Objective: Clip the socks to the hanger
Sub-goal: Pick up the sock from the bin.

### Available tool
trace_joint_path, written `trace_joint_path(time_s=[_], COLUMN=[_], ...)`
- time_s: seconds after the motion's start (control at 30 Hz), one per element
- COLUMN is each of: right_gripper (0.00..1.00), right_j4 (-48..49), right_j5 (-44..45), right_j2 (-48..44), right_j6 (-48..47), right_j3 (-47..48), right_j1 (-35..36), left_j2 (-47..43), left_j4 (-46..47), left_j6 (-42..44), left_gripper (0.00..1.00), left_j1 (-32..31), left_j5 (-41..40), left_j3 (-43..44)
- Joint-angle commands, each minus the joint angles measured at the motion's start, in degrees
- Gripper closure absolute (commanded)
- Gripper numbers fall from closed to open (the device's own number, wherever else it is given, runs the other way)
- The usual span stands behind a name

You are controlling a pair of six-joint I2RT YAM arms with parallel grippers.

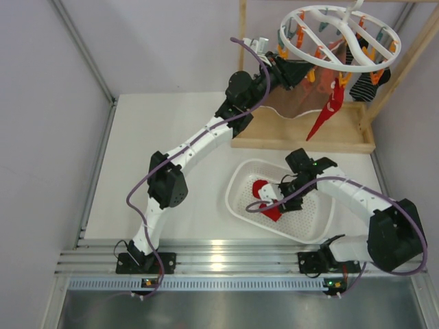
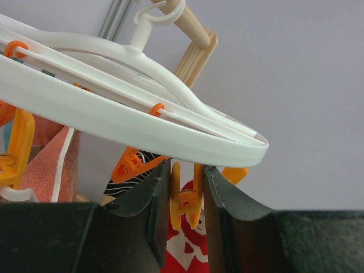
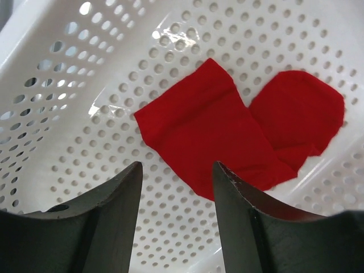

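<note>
The white ring hanger [image 1: 339,38] hangs at the top right with orange and teal clips. My left gripper [image 1: 307,74] reaches under its rim; in the left wrist view my left gripper [image 2: 186,170] is shut on an orange clip [image 2: 187,199] under the ring [image 2: 142,131]. A red sock [image 1: 328,116] hangs from the next clip and shows in the left wrist view [image 2: 187,250]. A black striped sock [image 1: 367,86] hangs beside it [image 2: 133,179]. My right gripper [image 3: 177,170] is open just above a plain red sock [image 3: 210,133] lying in the basket [image 3: 85,85].
The white perforated basket [image 1: 240,185] sits on the table before the right arm. A wooden frame [image 1: 302,133] stands behind it, with a post [image 2: 193,34] carrying the hanger's hook. A salmon cloth [image 2: 51,165] hangs at the left of the ring.
</note>
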Motion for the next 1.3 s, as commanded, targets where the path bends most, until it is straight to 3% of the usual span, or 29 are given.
trace_joint_path(time_s=[0.0, 0.53, 0.63, 0.7, 0.83, 1.0, 1.27], right_gripper=[0.48, 0.50, 0.57, 0.67, 1.00, 1.00, 1.00], right_j4=[-3.4, 7.0, 9.3, 10.7, 15.1, 14.2, 16.3], right_j5=[-0.7, 4.1, 4.4, 4.8, 5.7, 3.5, -9.6], right_j2=[2.1, 7.3, 6.9, 6.0, 3.1, -2.2, -11.9], right_j6=[-7.4, -5.1, -4.1, -3.2, -0.3, 7.2, 28.4], right_j3=[1.0, -4.3, -4.8, -5.4, -8.7, -5.9, 4.2], right_j1=[2.5, 6.2, 6.3, 6.6, 7.0, 5.9, -9.0], left_j2=[-1.1, -0.9, -0.8, -0.9, -1.0, -1.1, -1.1], left_j4=[1.8, 2.4, 2.4, 2.3, 2.3, 2.1, 2.0], left_j6=[0.3, -0.3, -0.2, -0.2, -0.3, -0.4, -0.4], left_gripper=[1.00, 1.00, 1.00, 1.00, 1.00, 1.00, 1.00], left_j1=[-0.1, -0.1, -0.1, -0.1, -0.1, -0.1, -0.1], left_j5=[-0.6, -0.6, -0.6, -0.4, -0.5, -0.5, -0.4], left_j3=[1.7, 1.2, 1.1, 1.1, 0.8, 0.7, 0.5])
